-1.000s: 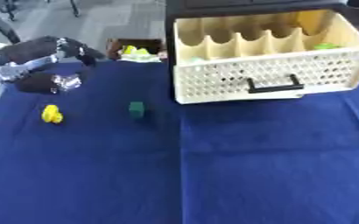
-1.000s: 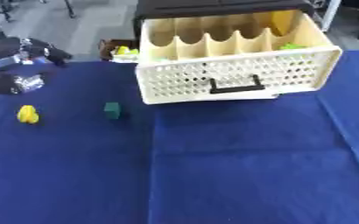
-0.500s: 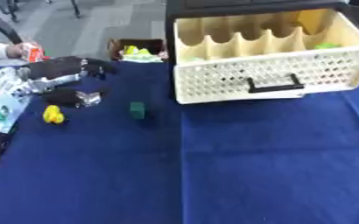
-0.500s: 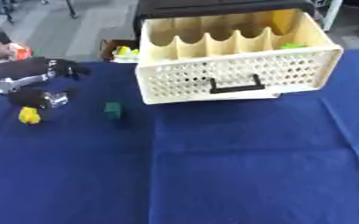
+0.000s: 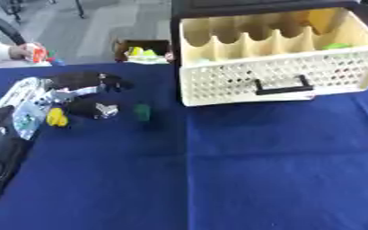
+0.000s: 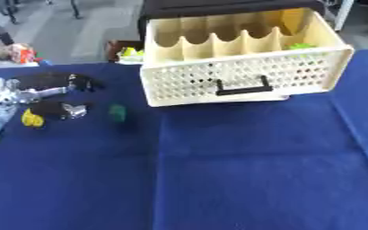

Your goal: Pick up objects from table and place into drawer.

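While the blue-covered table (image 5: 242,179) fills most of both views, a cream perforated drawer (image 5: 278,78) is seen pulled open at its far side, well to the right of the fingers, with a black handle (image 5: 281,85) on its front. Scalloped dividers are seen inside the drawer, and a green item (image 5: 336,45) lies in the right-hand compartment.

The left hand (image 5: 81,83) is reached in from the left edge, black fingers (image 5: 108,81) stretched out over the cloth, thumb (image 5: 93,109) lowered beneath them. The fingers are seen relaxed and parted, nothing grasped. A small yellow object (image 5: 56,117) lies just left of the thumb, near the wrist; contact with it cannot be told. A small green block (image 5: 142,112) is placed just right of the thumb tip, apart from it, below the fingertips.

Beyond the fingers, past the table's far edge, a dark box (image 5: 142,48) with yellow-green contents is seen. The right hand is not shown.
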Controlling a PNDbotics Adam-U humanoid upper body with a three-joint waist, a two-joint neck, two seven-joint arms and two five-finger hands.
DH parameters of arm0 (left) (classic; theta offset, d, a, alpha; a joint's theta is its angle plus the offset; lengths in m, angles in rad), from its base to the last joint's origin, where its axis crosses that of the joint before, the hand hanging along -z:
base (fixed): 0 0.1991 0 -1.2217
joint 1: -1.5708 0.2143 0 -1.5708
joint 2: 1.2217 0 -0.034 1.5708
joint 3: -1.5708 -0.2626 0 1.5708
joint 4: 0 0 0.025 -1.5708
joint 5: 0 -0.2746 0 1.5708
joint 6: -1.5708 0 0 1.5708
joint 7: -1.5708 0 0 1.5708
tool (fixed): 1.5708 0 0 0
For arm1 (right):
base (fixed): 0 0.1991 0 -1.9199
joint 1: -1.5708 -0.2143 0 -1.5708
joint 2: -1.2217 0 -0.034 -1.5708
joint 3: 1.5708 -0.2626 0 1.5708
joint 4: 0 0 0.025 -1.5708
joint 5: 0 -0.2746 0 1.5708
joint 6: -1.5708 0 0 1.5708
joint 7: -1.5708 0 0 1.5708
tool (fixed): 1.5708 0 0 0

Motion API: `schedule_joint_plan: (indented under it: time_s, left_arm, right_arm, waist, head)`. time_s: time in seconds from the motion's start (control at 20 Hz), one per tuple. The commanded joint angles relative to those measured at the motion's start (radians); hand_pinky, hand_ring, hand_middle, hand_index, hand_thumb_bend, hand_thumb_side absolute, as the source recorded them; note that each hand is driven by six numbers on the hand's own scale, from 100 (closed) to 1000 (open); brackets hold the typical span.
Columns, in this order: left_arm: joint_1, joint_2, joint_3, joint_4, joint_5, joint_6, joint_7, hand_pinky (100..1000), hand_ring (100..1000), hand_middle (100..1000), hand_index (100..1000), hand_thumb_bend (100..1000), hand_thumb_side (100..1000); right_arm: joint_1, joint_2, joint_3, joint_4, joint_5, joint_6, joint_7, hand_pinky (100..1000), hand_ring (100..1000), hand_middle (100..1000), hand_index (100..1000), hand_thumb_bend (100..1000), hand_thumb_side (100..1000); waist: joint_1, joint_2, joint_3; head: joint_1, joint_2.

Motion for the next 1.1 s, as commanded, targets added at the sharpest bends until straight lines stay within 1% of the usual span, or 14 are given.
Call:
schedule_joint_plan:
  time_s: [0.05, 0.25, 0.3, 0.35, 0.45, 0.7, 0.75, 0.8, 0.85, 0.9, 0.95, 1.0, 1.05, 1.1]
  left_arm:
    - [-0.032, 0.015, 0.004, 0.000, -0.012, -0.253, -0.258, 776, 816, 811, 1000, 100, 1000]
    - [-0.051, 0.022, 0.002, -0.007, -0.029, -0.254, -0.234, 785, 818, 802, 984, 100, 1000]
    - [-0.060, 0.024, 0.000, -0.012, -0.030, -0.254, -0.225, 796, 825, 819, 1000, 100, 1000]
    - [-0.067, 0.027, -0.004, -0.017, -0.032, -0.254, -0.216, 797, 826, 824, 1000, 118, 1000]
    - [-0.076, 0.025, -0.014, -0.022, -0.035, -0.254, -0.207, 798, 828, 830, 1000, 125, 1000]
    - [-0.080, 0.019, -0.032, -0.025, -0.047, -0.254, -0.219, 808, 834, 839, 1000, 214, 1000]
    - [-0.080, 0.018, -0.035, -0.027, -0.048, -0.254, -0.223, 808, 834, 839, 1000, 214, 1000]
    - [-0.080, 0.015, -0.040, -0.029, -0.050, -0.254, -0.229, 817, 841, 843, 994, 250, 1000]
    - [-0.080, 0.012, -0.046, -0.031, -0.050, -0.254, -0.236, 818, 842, 843, 990, 254, 1000]
    - [-0.081, 0.009, -0.052, -0.033, -0.049, -0.254, -0.245, 825, 848, 846, 971, 282, 1000]
    - [-0.082, 0.006, -0.057, -0.035, -0.047, -0.254, -0.255, 826, 849, 847, 973, 288, 1000]
    - [-0.082, 0.004, -0.060, -0.036, -0.044, -0.254, -0.265, 827, 851, 851, 1000, 310, 1000]
    - [-0.083, 0.002, -0.063, -0.037, -0.041, -0.254, -0.273, 828, 851, 853, 1000, 321, 1000]
    - [-0.083, 0.001, -0.064, -0.038, -0.037, -0.254, -0.279, 827, 851, 854, 1000, 353, 1000]
  right_arm:
    - [-0.012, -0.007, -0.013, -0.016, -0.006, 0.006, -0.002, 788, 323, 306, 724, 100, 707]
    - [-0.007, -0.009, -0.014, -0.016, -0.007, 0.011, -0.002, 790, 320, 303, 723, 100, 710]
    - [-0.004, -0.008, -0.014, -0.016, -0.006, 0.013, -0.001, 792, 318, 302, 722, 100, 711]
    - [-0.003, -0.007, -0.014, -0.016, -0.006, 0.014, 0.000, 793, 318, 302, 721, 100, 713]
    - [0.000, -0.003, -0.015, -0.016, -0.005, 0.017, -0.001, 794, 318, 302, 721, 100, 713]
    - [0.004, 0.003, -0.016, -0.016, -0.005, 0.022, -0.002, 798, 317, 301, 719, 100, 714]
    - [0.004, 0.004, -0.017, -0.016, -0.005, 0.024, -0.003, 798, 317, 301, 719, 100, 714]
    - [0.004, 0.006, -0.017, -0.016, -0.006, 0.025, -0.003, 799, 317, 300, 718, 100, 714]
    - [0.004, 0.007, -0.017, -0.016, -0.006, 0.026, -0.004, 799, 317, 300, 718, 100, 713]
    - [0.003, 0.008, -0.017, -0.016, -0.007, 0.026, -0.004, 798, 316, 300, 717, 100, 713]
    - [0.002, 0.010, -0.016, -0.016, -0.007, 0.026, -0.004, 798, 316, 300, 717, 100, 713]
    - [0.002, 0.011, -0.017, -0.016, -0.008, 0.027, -0.004, 798, 316, 300, 717, 100, 713]
    - [0.002, 0.012, -0.017, -0.016, -0.008, 0.027, -0.004, 798, 316, 299, 717, 100, 712]
    - [0.002, 0.012, -0.018, -0.016, -0.009, 0.027, -0.005, 798, 316, 299, 716, 100, 712]
  waist:
    - [0.000, -0.024, 0.000]
    - [0.003, -0.025, 0.005]
    - [0.004, -0.026, 0.007]
    - [0.005, -0.026, 0.009]
    - [0.008, -0.027, 0.011]
    - [0.011, -0.027, 0.012]
    - [0.012, -0.027, 0.012]
    - [0.013, -0.027, 0.013]
    - [0.014, -0.026, 0.013]
    - [0.015, -0.026, 0.013]
    - [0.016, -0.025, 0.012]
    - [0.016, -0.025, 0.012]
    - [0.017, -0.025, 0.012]
    - [0.017, -0.025, 0.012]
  head:
    - [0.005, 0.006]
    - [0.004, 0.008]
    - [0.003, 0.009]
    - [0.002, 0.009]
    - [0.002, 0.009]
    - [-0.002, 0.008]
    - [-0.002, 0.009]
    - [-0.002, 0.010]
    - [-0.001, 0.010]
    - [-0.001, 0.011]
    - [0.000, 0.012]
    - [0.000, 0.013]
    - [0.000, 0.014]
    - [0.001, 0.016]
